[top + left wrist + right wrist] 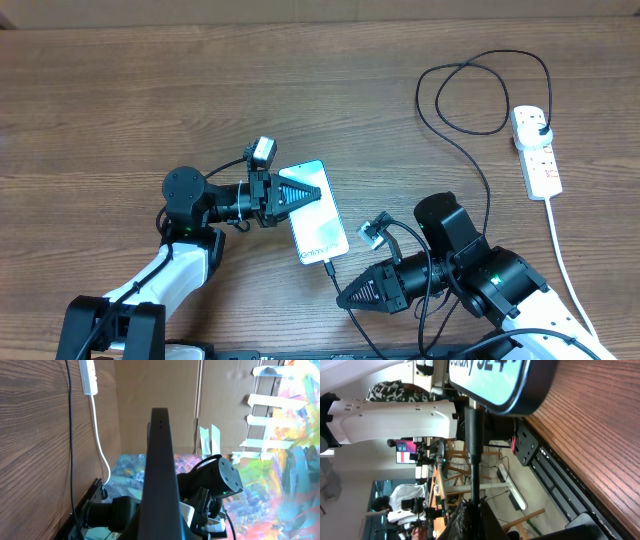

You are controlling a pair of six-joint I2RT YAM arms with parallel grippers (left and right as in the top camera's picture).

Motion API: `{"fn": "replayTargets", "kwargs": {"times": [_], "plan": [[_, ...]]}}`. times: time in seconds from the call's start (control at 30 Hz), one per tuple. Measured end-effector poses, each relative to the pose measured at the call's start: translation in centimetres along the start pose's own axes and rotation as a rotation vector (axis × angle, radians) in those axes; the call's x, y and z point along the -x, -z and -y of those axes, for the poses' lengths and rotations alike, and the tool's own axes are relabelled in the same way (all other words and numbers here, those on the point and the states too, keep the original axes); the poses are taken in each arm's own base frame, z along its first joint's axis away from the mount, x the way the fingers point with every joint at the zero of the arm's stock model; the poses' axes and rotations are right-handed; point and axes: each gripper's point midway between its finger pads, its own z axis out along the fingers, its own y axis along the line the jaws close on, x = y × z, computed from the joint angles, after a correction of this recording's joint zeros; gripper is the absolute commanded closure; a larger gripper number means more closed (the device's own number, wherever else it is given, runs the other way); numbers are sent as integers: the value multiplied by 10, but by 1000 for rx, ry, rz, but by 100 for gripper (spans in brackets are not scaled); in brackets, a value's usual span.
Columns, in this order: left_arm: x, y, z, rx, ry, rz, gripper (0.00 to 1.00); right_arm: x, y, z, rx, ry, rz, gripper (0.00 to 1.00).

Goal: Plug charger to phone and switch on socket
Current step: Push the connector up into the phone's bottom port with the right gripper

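Overhead: over the brown wood-grain desk, left gripper pinches the slim teal-and-white-screened phone; right gripper clamps the thin black charger at the phone's lower edge; narrow white socket far right.
Left wrist: phone edge-on, dark.
Right wrist: charger meets rounded glossy phone.

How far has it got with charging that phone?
Done, apparently: the charger's black plug sits in the socket. In hand: the left claw holds the phone steady while the right claw holds the charger tip at its port; fully seated, I cannot tell. Left: pressing the socket's switch.
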Motion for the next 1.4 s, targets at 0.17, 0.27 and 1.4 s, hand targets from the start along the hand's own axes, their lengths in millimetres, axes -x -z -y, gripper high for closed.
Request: {"fn": "replayTargets", "kwargs": {"times": [0.17,0.27,1.4], "plan": [[0,0,0,0,0,2,96,3,0,-2,6,21,10,96],[0,0,0,0,0,2,96,7,-1,-6,19,58,20,96],[-4,0,0,-1,-170,-23,96,20,1,23,-152,170,95,37]]}}
